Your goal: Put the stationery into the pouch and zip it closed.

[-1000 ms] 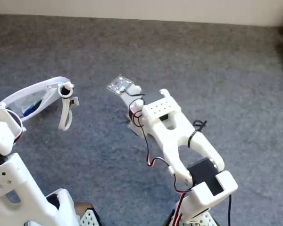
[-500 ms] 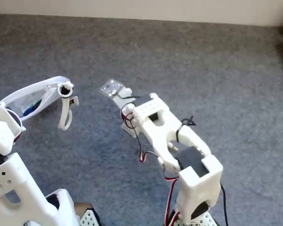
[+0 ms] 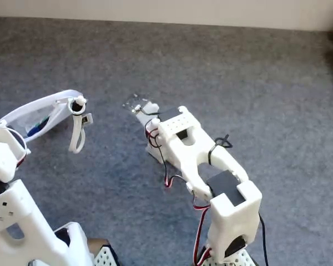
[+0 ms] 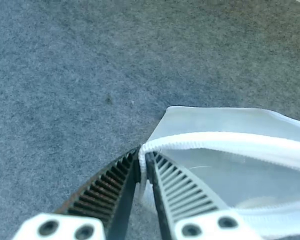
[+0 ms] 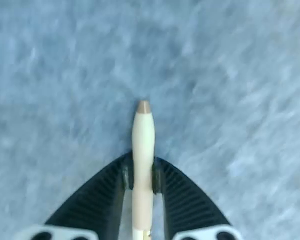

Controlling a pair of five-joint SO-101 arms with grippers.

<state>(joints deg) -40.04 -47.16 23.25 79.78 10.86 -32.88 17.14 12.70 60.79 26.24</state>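
Clamped firm in the right gripper [image 5: 142, 161], over the grey carpet [image 3: 255, 72]: a slim cream stick [image 5: 143, 135] with a tan tip, and best to keep that squeeze steady and feed it tip-first, lined up with the opening. Long axis straight out along the jaws, tip pointing ahead. Farther left, pinching the zip edge of the translucent white pouch [image 4: 230, 165] with the left gripper [image 4: 143, 161], closed hard on it.

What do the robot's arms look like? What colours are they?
The left arm and right arm are white, blocky plastic with little holes. Red and black wires loop along the right arm, by a black motor box. The fingers are black and ribbed.
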